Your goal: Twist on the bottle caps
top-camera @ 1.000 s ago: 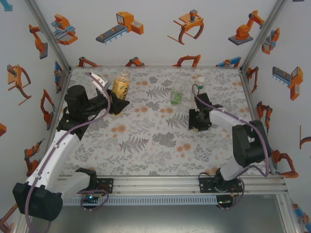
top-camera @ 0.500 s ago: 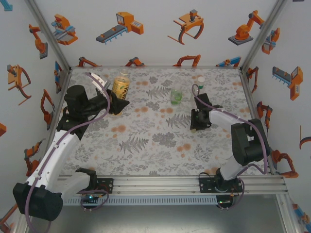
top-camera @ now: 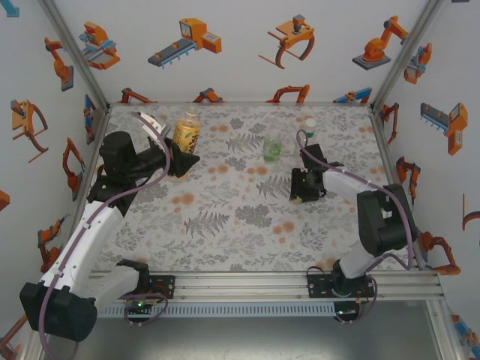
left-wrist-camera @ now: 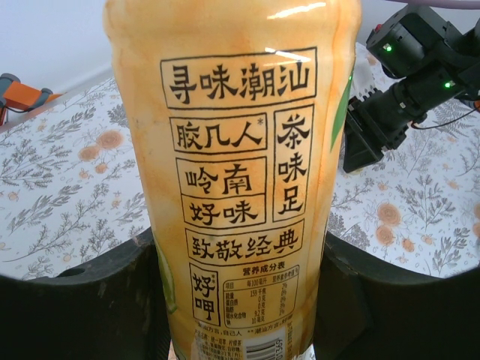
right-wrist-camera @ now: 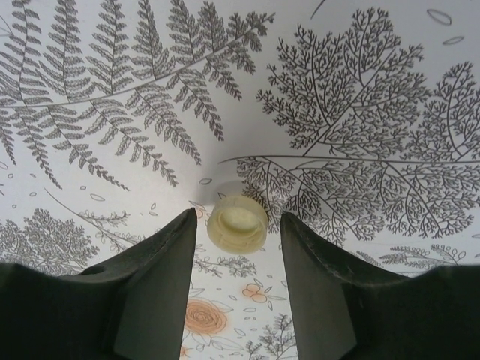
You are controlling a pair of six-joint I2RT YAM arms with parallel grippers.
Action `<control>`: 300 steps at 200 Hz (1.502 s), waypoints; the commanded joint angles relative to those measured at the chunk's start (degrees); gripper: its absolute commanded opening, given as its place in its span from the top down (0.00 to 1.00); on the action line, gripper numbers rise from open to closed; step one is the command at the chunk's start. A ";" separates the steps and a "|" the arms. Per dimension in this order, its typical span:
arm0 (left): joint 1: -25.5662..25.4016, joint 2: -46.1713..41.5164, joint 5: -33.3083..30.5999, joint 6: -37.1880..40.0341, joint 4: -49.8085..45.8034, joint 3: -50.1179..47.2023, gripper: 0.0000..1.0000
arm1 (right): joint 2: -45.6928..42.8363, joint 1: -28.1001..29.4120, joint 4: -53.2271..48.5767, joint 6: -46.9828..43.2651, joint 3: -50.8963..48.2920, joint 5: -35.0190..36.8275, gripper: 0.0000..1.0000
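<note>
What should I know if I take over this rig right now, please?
Left gripper: shut on the amber bottle, upright at far left.
Right gripper: open, fingers either side of a pale cap on the cloth, not touching.
Green-tinted bottle stands mid-table, third bottle at the back, just right of it.
Done: amber bottle secured.
To do: grip the cap and screw it on; the other bottles' caps are too small to judge.
</note>
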 commanded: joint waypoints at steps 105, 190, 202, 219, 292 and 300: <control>0.50 -0.51 1.25 -0.68 0.76 0.07 1.00 | -2.48 -0.16 -2.46 1.06 2.26 -2.55 0.53; 0.52 -0.45 1.27 -0.87 0.76 0.02 1.00 | 0.18 -0.13 -1.21 0.80 1.34 -1.92 0.53; 0.52 -0.42 1.25 -0.90 0.76 0.07 1.00 | 0.49 -0.20 -0.82 0.81 1.12 -2.01 0.53; 0.52 -0.43 1.27 -0.86 0.73 0.07 1.00 | 1.06 -0.17 -0.23 0.79 0.72 -2.32 0.53; 0.52 -0.46 1.21 -0.87 0.74 -0.01 1.00 | 2.37 -0.15 0.57 0.92 0.40 -2.63 0.64; 0.53 -0.48 1.28 -0.86 0.73 0.05 1.00 | 2.24 -0.19 0.61 0.99 0.33 -2.63 0.66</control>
